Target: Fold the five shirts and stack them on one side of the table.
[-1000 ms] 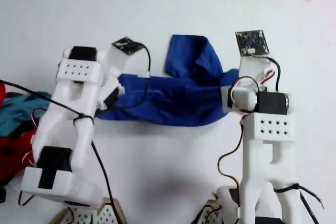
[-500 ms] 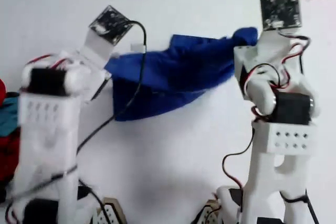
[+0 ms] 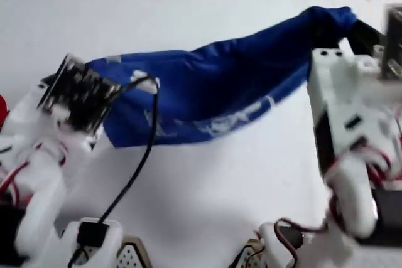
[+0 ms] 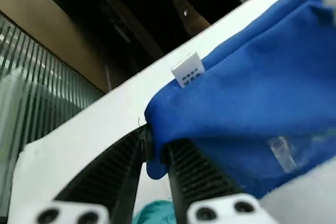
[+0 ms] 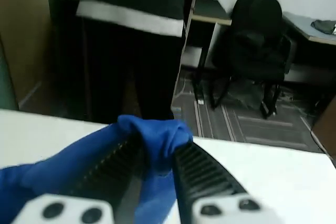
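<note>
white table (image 3: 207, 205) below, and the blue shirt (image 3: 220, 95), bunched a second ago, now hangs stretched from centre left to upper right. left gripper (image 4: 156, 144) and right gripper (image 5: 157, 149) each clench an end; spread for folding, i'd say.

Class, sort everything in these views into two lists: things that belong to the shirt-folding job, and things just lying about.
Job: blue shirt, held by left gripper and right gripper; teal cloth, probably another shirt; table.
Lying about: office chair and desk in the room behind.
</note>
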